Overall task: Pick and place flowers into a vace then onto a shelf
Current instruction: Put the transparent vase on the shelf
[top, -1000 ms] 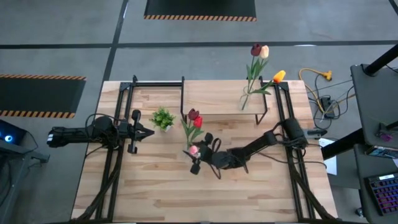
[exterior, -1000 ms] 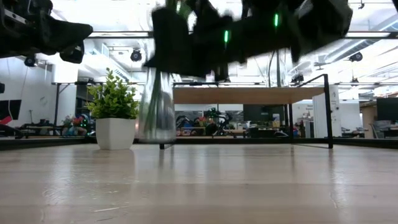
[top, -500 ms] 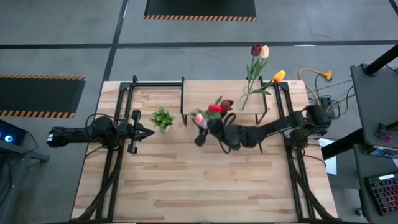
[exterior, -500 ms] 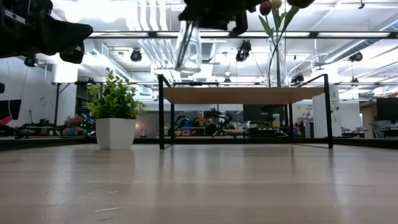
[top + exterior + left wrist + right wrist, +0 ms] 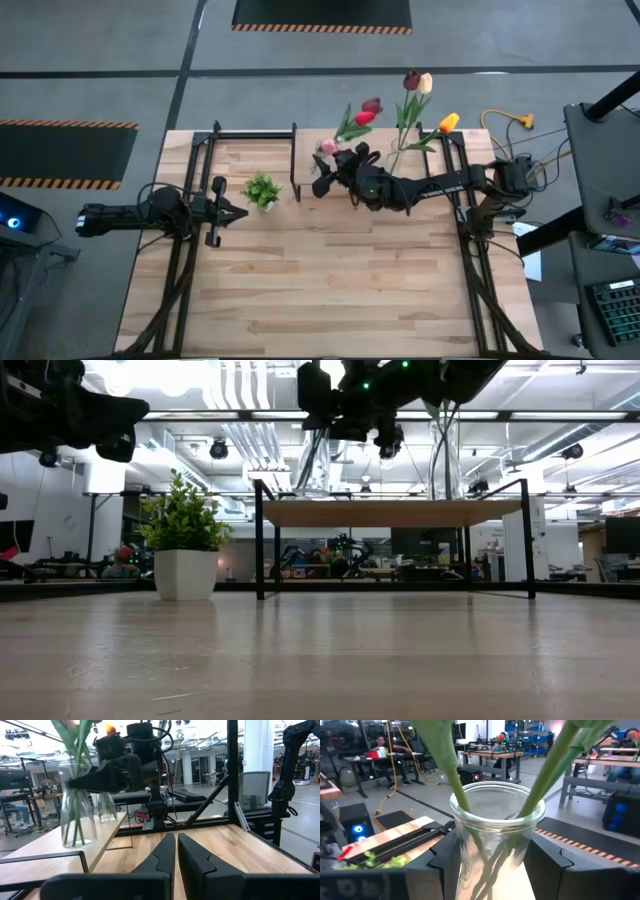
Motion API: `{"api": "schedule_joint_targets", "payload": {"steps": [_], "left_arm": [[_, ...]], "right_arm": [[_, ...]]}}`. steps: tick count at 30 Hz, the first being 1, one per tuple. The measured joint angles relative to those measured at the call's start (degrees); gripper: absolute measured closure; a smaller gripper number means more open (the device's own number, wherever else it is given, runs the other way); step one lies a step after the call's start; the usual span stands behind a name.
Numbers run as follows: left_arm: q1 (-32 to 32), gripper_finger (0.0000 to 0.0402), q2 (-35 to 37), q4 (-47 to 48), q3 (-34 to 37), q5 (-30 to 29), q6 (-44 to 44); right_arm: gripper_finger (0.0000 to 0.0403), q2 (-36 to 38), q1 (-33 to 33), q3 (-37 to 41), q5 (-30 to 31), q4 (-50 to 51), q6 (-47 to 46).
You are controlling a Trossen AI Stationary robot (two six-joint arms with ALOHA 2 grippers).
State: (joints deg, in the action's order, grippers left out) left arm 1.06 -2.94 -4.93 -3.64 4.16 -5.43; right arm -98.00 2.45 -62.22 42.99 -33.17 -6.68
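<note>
The flowers [image 5: 358,117] — red, pink and dark maroon tulips — stand in a clear glass vase [image 5: 495,845] that the right gripper [image 5: 340,170] clasps between its fingers [image 5: 555,865], one on each side of the glass. In the high view the vase is over the left end of the shelf [image 5: 380,170]; in the low view it hangs [image 5: 312,460] with its base at or just above the board, and contact cannot be told. A second vase [image 5: 396,160] with maroon, peach and yellow tulips [image 5: 418,85] already stands at the shelf's right end. The left wrist view shows both vases on the light board, the nearer one [image 5: 76,810] beside the right arm's dark gripper.

The left gripper [image 5: 236,212] waits well apart on the left side of the tabletop [image 5: 320,290] — its fingers [image 5: 167,852] pressed together on nothing, pointing toward the small potted plant [image 5: 262,190].
</note>
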Motion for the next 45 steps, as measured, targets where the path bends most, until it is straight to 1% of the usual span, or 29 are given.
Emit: {"api": "schedule_joint_targets", "payload": {"steps": [3, 6, 12, 15, 19, 25, 28, 31, 35, 41, 45], "left_arm": [[0.0, 0.0398, 0.0, 0.0, -0.02, 0.0, -0.02], [0.0, 0.0398, 0.0, 0.01, -0.02, 0.0, -0.02], [0.0, 0.0398, 0.0, 0.0, 0.0, 0.0, -0.02], [0.0, 0.0398, 0.01, 0.0, -0.02, 0.0, -0.02], [0.0, 0.0398, 0.0, 0.02, -0.01, 0.0, -0.02], [0.0, 0.0398, 0.02, 0.0, -0.02, 0.0, -0.02], [0.0, 0.0398, 0.01, 0.01, -0.02, 0.0, -0.02], [0.0, 0.0398, 0.02, 0.02, -0.02, 0.0, -0.02], [0.0, 0.0398, 0.02, 0.0, -0.02, 0.0, -0.02], [0.0, 0.0398, 0.01, 0.02, -0.02, 0.0, -0.02], [0.0, 0.0398, 0.02, 0.0, -0.02, 0.0, -0.02]], "right_arm": [[0.0239, 0.0, 1.22, -0.26, -0.62, 0.33, 1.05], [0.0239, -0.03, 2.79, -0.7, -3.25, 0.82, -0.36], [0.0239, -0.11, 4.95, -4.33, -4.08, 9.92, -2.32], [0.0239, -0.11, 5.71, -5.5, -4.15, 12.06, -2.4], [0.0239, -0.11, 6.47, -6.21, -4.16, 13.37, -2.49], [0.0239, -0.13, 7.84, -5.9, -4.71, 15.15, -5.0], [0.0239, -0.13, 8.34, -5.86, -6.03, 15.52, -5.42], [0.0238, -0.13, 8.38, -5.81, -6.1, 15.81, -5.4], [0.021, -0.13, 8.34, -5.75, -6.17, 15.98, -5.35], [0.0148, -0.13, 8.29, -5.64, -6.59, 16.52, -5.38], [0.0098, -0.13, 8.21, -5.64, -7.46, 16.72, -5.37]]}}
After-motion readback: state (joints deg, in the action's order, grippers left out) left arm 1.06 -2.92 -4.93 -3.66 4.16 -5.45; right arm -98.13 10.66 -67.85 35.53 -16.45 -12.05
